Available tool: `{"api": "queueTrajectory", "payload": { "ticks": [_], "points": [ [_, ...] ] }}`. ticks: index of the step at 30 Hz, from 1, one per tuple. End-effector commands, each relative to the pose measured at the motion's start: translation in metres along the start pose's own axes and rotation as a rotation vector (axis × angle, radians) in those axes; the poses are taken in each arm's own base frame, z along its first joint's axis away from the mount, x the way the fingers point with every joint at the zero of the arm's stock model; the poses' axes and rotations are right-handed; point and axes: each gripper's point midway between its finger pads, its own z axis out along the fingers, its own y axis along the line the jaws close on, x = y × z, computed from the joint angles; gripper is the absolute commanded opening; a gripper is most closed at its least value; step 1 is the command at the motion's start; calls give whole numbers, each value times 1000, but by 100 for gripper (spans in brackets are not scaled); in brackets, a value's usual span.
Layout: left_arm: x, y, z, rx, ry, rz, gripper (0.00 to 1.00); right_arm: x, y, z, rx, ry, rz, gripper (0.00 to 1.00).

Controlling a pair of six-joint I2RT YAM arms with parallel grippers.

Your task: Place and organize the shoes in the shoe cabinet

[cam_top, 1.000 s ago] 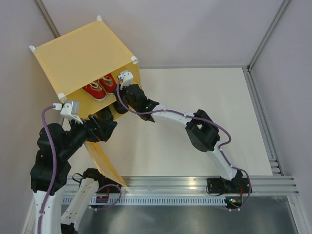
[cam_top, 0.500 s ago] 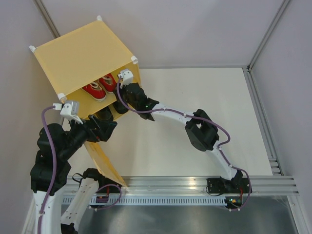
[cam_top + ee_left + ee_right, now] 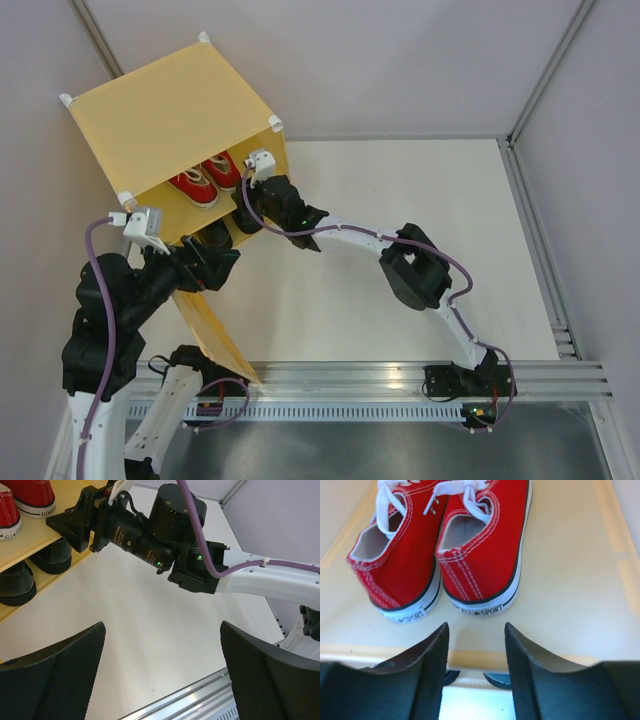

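Right gripper (image 3: 476,632), released, sits at 6 o'clock of red canvas sneakers (image 3: 447,555) on the yellow-orange cabinet shelf (image 3: 565,590); left gripper (image 3: 162,630) gapes empty.

Bright, even light — soft shadows, sharp

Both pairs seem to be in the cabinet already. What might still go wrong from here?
1. The right gripper sits open just behind the heels of the red sneakers; a careless move might knock them crooked.
2. The black loafers lie close to the front edge below, so closing the door might catch them.
3. The left gripper is near the right arm; they might collide.
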Motion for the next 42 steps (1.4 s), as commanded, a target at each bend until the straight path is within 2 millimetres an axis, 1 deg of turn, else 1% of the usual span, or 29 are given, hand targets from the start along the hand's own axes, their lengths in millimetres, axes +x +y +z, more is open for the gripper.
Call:
{"api": "queueTrajectory", "payload": {
  "ticks": [1, 4, 6, 7, 10, 11, 12, 13, 14, 15, 17, 18, 19, 20, 21, 23, 24, 25, 26, 27, 29, 30, 32, 33, 35, 39, 40, 41, 42],
  "points": [
    [0, 5, -17, -62, -3, 3, 99, -67, 18, -29, -81, -103, 18, 55],
    [-8, 1, -20, -54, -22, 9, 99, -87, 27, -51, -121, -113, 15, 64],
    [-15, -4, -22, -47, -38, 11, 99, -95, 29, -64, -139, -109, 10, 71],
    [-18, -5, -23, -46, -44, 12, 99, -107, 31, -77, -150, -120, 4, 74],
    [-29, -12, -27, -29, -71, 7, 99, -121, 36, -105, -189, -106, -42, 82],
    [-32, -15, -28, -22, -79, 8, 99, -115, 38, -113, -214, -67, -59, 87],
    [-37, -18, -31, -15, -91, 10, 99, -115, 41, -121, -228, -52, -69, 89],
    [-40, -20, -32, -11, -97, 13, 99, -122, 41, -136, -232, -52, -74, 91],
    [-45, -23, -36, -7, -113, 14, 99, -119, 38, -143, -230, -30, -84, 95],
    [-54, -29, -42, 2, -139, 15, 99, -121, 36, -159, -231, -29, -90, 97],
    [-69, -36, -54, 3, -191, 25, 99, -120, 30, -176, -216, -18, -91, 98],
    [-74, -36, -56, -7, -204, 21, 99, -135, 30, -194, -215, -47, -89, 98],
    [-79, -33, -60, -37, -227, 21, 99, -123, 22, -201, -194, -20, -90, 98],
    [-82, -30, -64, -59, -240, 24, 98, -119, 18, -210, -179, -5, -90, 98],
    [-83, -28, -71, -85, -249, 25, 98, -130, 18, -227, -184, -29, -90, 98],
    [-86, -14, -80, -170, -279, 13, 98, -112, 1, -242, -119, 16, -94, 98],
    [-81, -9, -84, -202, -270, 9, 98, -110, -3, -250, -107, 22, -97, 98],
    [-80, -3, -90, -238, -289, 4, 97, -109, -7, -264, -98, 18, -97, 98],
    [-76, 5, -91, -272, -289, -5, 95, -101, -14, -273, -73, 47, -101, 98],
    [-72, 9, -93, -292, -284, -11, 93, -109, -18, -287, -60, 23, -98, 98],
    [-59, 16, -97, -320, -267, -23, 90, -91, -29, -302, -26, 66, -103, 98],
    [-49, 22, -91, -331, -235, -37, 89, -100, -36, -315, 5, 37, -97, 98],
    [-36, 23, -86, -318, -193, -47, 88, -87, -47, -330, 45, 67, -95, 98],
    [-27, 27, -80, -319, -164, -55, 88, -94, -51, -344, 57, 38, -87, 98],
    [-12, 32, -70, -319, -113, -67, 89, -85, -68, -358, 136, 50, -82, 98],
    [5, 45, -50, -342, -48, -89, 91, -88, -99, -399, 279, -15, -28, 98],
    [8, 43, -44, -321, -30, -94, 92, -90, -108, -407, 327, -34, -15, 98],
    [10, 47, -34, -322, -25, -99, 92, -88, -113, -415, 351, -34, -2, 98],
    [11, 49, -28, -321, -20, -102, 92, -92, -116, -426, 359, -62, 13, 98]
  ]
}}
